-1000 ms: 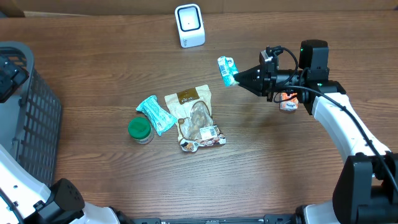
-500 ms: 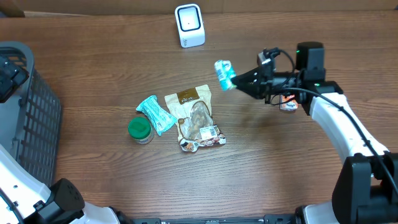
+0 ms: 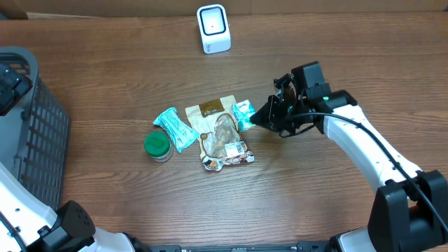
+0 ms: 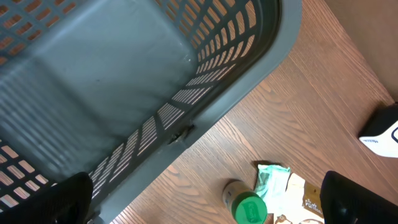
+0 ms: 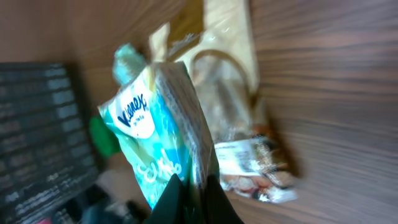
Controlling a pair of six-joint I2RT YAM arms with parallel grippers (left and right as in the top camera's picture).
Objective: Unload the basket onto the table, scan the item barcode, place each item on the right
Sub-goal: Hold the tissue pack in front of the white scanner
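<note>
My right gripper [image 3: 260, 117] is shut on a teal-and-white Kleenex tissue pack [image 3: 243, 114], low over the table beside the pile of items. In the right wrist view the pack [image 5: 155, 143] stands on edge, pinched at its bottom between my fingers [image 5: 191, 200]. The white barcode scanner [image 3: 213, 28] stands at the table's far edge, well away from the pack. My left gripper [image 4: 214, 205] hangs open and empty above the rim of the grey basket [image 4: 236, 93].
A tan snack bag [image 3: 220, 133], a teal packet [image 3: 175, 127] and a green-lidded bottle [image 3: 157, 145] lie mid-table, just left of the held pack. The basket [image 3: 38, 119] fills the left edge. The left wrist view also catches the bottle [image 4: 249, 208] and scanner [image 4: 382, 134].
My right arm has swung the tissue pack down and leftward, from up near the scanner's side to the edge of the snack bag. The left arm has not moved.
</note>
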